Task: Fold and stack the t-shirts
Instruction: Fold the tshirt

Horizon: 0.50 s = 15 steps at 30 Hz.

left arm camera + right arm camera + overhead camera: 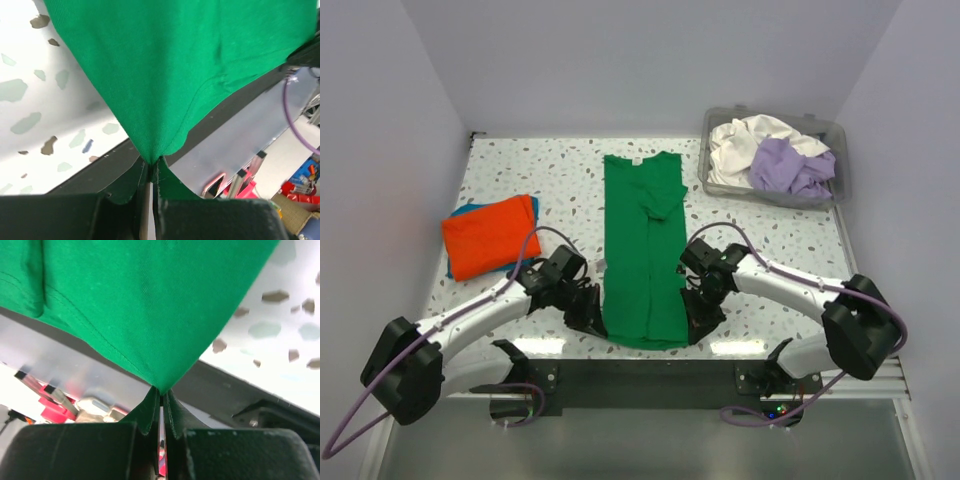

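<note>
At left, a folded orange shirt [488, 247] lies on a blue shirt [463, 209] on the speckled table [520, 170]. My left gripper [592, 314], jaws pressed almost together, pinches the near left corner of the green shirt [642, 250]. That shirt lies lengthwise mid-table as a narrow strip, collar toward the far wall. My right gripper [696, 314], jaws likewise closed, pinches the near right corner. At far right a clear bin [772, 198] holds a white shirt [745, 140] and a lavender shirt [788, 168]. Pale walls [640, 60] enclose the table on three sides. A small tag [638, 157] at the green collar is too small to read.
</note>
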Available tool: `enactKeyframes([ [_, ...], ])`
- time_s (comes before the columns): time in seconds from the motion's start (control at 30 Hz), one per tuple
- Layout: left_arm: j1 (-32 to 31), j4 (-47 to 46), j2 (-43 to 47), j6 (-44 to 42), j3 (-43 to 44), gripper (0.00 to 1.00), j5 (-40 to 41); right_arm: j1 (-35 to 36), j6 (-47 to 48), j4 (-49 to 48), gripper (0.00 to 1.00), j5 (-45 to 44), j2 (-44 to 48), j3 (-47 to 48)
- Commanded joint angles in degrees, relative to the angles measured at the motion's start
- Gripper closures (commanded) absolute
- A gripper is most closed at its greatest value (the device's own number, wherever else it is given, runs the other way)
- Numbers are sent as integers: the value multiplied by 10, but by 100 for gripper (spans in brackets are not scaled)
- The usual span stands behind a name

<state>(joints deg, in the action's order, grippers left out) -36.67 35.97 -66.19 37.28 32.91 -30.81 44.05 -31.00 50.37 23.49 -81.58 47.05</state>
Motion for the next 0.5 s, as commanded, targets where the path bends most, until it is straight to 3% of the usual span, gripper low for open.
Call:
enactKeyframes([
  [0.0, -2, 17, 40, 32, 20, 100, 0, 3, -40, 52, 100, -12, 42, 43],
  [0.27, 17, 69, -31, -50, 127, 100, 71, 2, -31, 110, 100, -96, -6, 160],
  [0.47, 69, 46, -75, -83, 176, 100, 62, -5, -17, 121, 100, -163, -76, 252],
])
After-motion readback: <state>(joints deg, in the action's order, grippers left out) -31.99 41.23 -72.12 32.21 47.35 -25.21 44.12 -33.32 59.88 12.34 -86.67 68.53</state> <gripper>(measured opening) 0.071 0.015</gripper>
